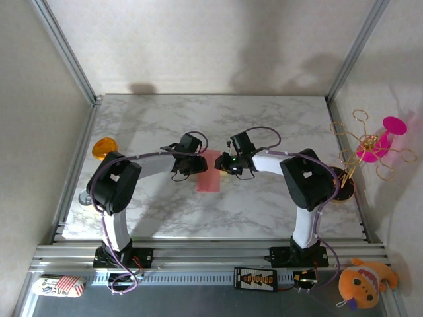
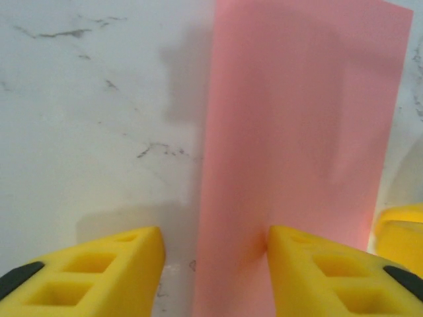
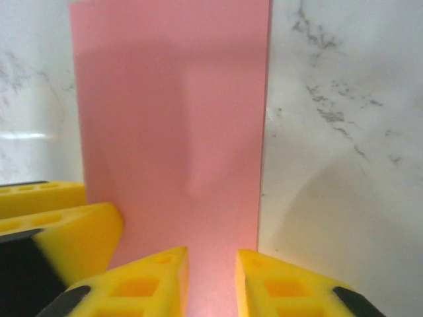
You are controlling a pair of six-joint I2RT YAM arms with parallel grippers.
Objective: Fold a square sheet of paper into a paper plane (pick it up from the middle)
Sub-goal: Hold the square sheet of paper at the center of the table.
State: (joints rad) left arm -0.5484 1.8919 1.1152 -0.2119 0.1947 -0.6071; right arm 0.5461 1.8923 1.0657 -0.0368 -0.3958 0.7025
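Observation:
The square sheet of paper lies flat on the marble table as a narrow salmon-pink rectangle, apparently folded in half. Both grippers meet over its middle. My left gripper is open. It straddles one long edge of the paper, with one yellow finger resting on the sheet and the other over bare marble. My right gripper is open by a narrow gap. Both of its fingertips stand over the paper, near the sheet's edge. Nothing is lifted.
An orange round disc sits at the table's left edge. A magenta flower-like toy on gold wire stands at the right. An orange plush toy lies off the table at the front right. Metal frame posts flank the table.

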